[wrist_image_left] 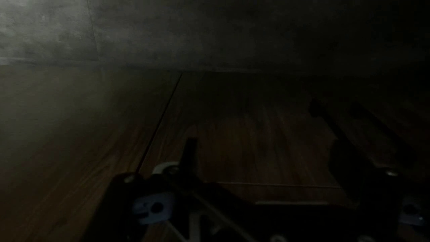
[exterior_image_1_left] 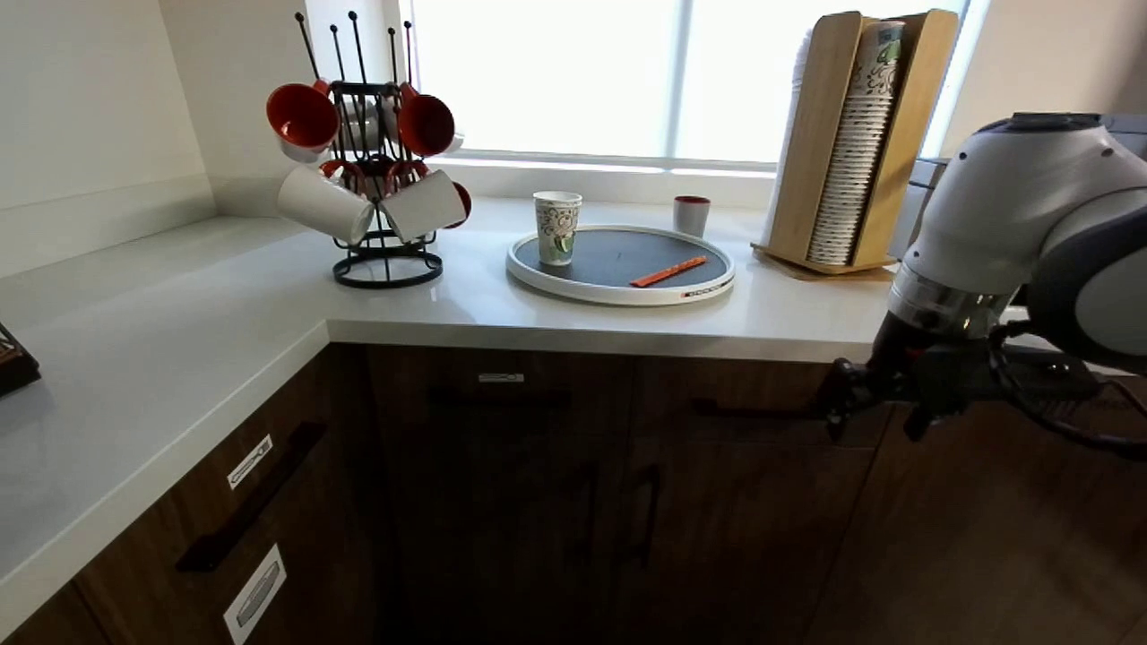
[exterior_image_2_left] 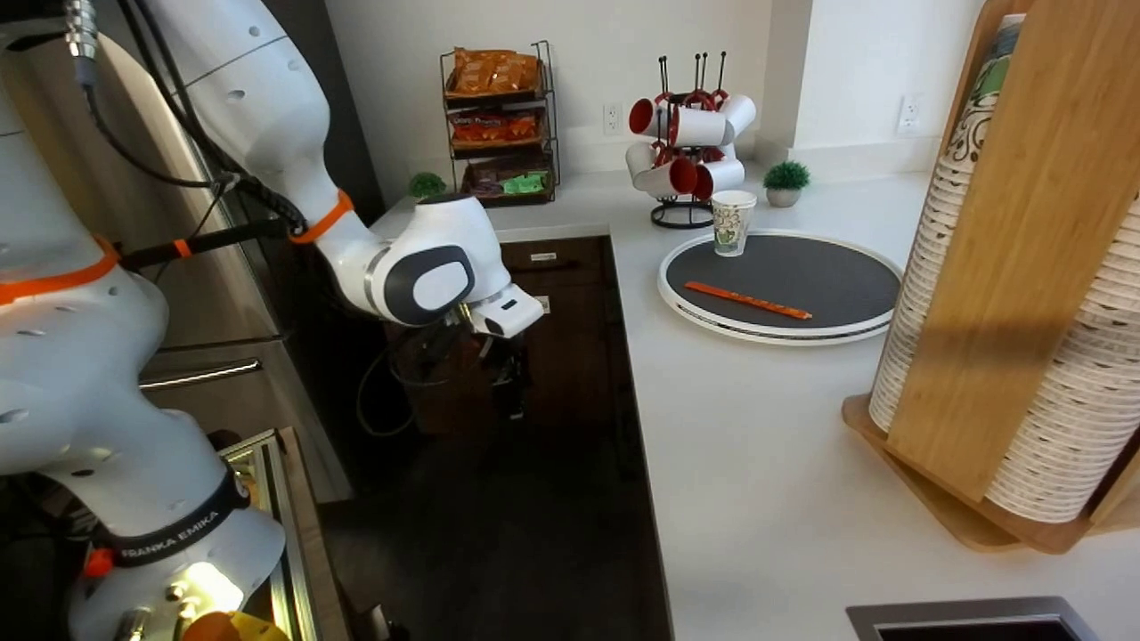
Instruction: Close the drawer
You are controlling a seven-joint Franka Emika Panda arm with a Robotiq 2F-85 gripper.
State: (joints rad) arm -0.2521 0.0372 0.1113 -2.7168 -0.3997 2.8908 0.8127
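A wide dark brown wood drawer front (exterior_image_1_left: 762, 381) with a dark bar handle (exterior_image_1_left: 753, 410) sits under the counter in an exterior view. It looks flush with the cabinet. No pale inner walls or orange-red contents show, so I cannot confirm which drawer is meant. My gripper (exterior_image_1_left: 878, 421) is in front of the cabinet at the handle's right end; I cannot tell if it touches. It also shows, dark, in the other camera's exterior view (exterior_image_2_left: 508, 387). In the dim wrist view my gripper (wrist_image_left: 267, 148) is open and empty, fingers apart, over a cabinet door and drawer edge (wrist_image_left: 242, 191).
The counter edge (exterior_image_1_left: 591, 340) overhangs the drawers. On it stand a mug rack (exterior_image_1_left: 387, 269), a round tray (exterior_image_1_left: 618, 296) with a paper cup (exterior_image_1_left: 557, 228) and an orange stick (exterior_image_1_left: 668, 271), and a wooden cup holder (exterior_image_1_left: 806, 161). Side drawers (exterior_image_1_left: 251, 502) are at the corner.
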